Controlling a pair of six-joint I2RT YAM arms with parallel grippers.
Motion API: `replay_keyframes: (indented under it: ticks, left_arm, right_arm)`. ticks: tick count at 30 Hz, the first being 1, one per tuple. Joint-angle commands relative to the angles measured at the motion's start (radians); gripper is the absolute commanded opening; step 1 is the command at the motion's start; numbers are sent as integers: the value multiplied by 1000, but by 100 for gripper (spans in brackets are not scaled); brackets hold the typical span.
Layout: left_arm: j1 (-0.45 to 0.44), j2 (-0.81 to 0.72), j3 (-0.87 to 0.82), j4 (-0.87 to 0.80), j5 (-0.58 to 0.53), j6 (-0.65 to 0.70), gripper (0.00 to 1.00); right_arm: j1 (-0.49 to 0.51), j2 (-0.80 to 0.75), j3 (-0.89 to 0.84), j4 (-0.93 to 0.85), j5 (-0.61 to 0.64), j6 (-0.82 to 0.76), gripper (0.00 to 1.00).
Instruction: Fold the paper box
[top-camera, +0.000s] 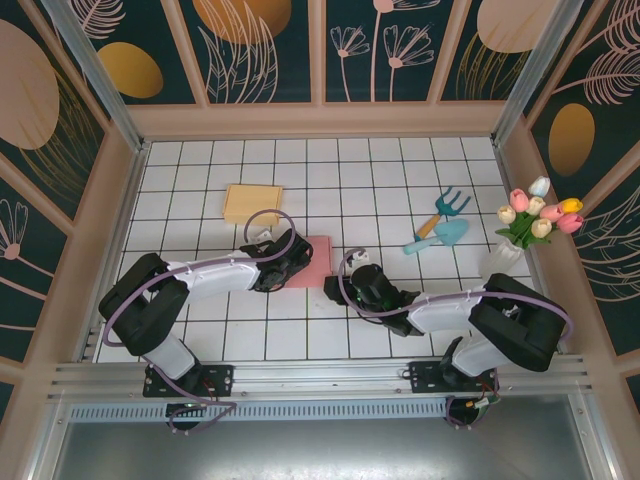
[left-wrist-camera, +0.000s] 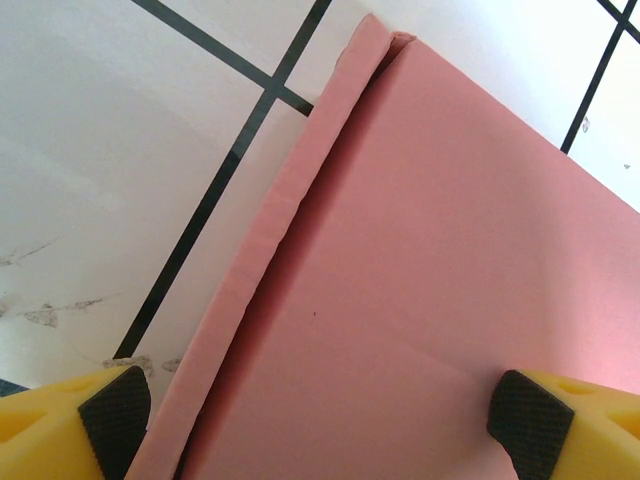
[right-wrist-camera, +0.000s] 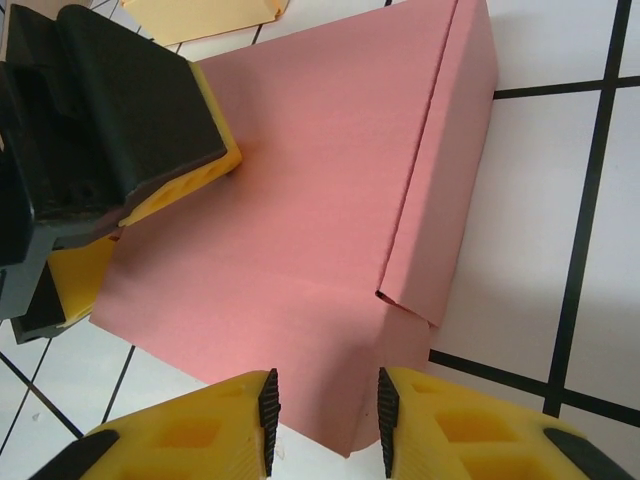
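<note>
at centre, a pink paper box (top-camera: 314, 256) lies mostly folded. left gripper (left-wrist-camera: 322, 418) gapes empty over it, right gripper (right-wrist-camera: 325, 410) slightly parted, empty, at its corner; next, probably raise the side flap (right-wrist-camera: 445, 170).

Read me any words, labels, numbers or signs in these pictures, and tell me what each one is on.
No readable text anywhere.
The pink box is blank, the yellow box is plain, the garden tools show no marking, and the wall panels carry only leaf and flower patterns.
</note>
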Motion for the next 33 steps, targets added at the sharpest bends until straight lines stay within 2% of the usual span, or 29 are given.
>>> replay_keyframes:
  ticks: [1, 10, 19, 33]
  left_arm:
    - [9, 79, -44, -128, 42, 13, 92]
    - [10, 77, -43, -129, 39, 15, 92]
    - [9, 78, -46, -128, 37, 16, 92]
    - [9, 78, -45, -130, 34, 16, 92]
  right_arm:
    - [-7, 27, 14, 10, -5, 15, 34]
    - [-7, 109, 41, 42, -50, 8, 29]
    - [0, 128, 36, 3, 53, -38, 27]
    - [9, 141, 31, 0, 94, -53, 30]
